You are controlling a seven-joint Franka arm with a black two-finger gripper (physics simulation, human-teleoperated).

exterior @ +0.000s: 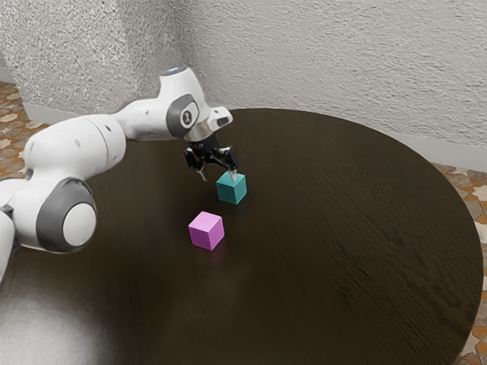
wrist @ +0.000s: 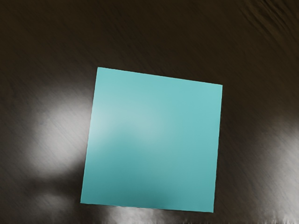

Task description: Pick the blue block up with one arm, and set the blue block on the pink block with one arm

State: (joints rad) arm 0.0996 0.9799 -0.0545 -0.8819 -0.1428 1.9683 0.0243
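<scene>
Dark round table (exterior: 365,228) carries the blue block (exterior: 231,188), which sits flat on the wood. On my wrist feed its top face lies directly under the hand. Just above it my gripper (exterior: 218,172) hangs with the fingers spread, grasping nothing. The pink block (exterior: 206,230) rests nearby, nearer the exterior camera, and the two do not touch. A rough grey wall (exterior: 342,53) stands behind.

No writing, label, brand, number or sign can be read; the blue block (exterior: 231,188), pink block (exterior: 206,230) and surface (exterior: 342,228) show unmarked faces.
</scene>
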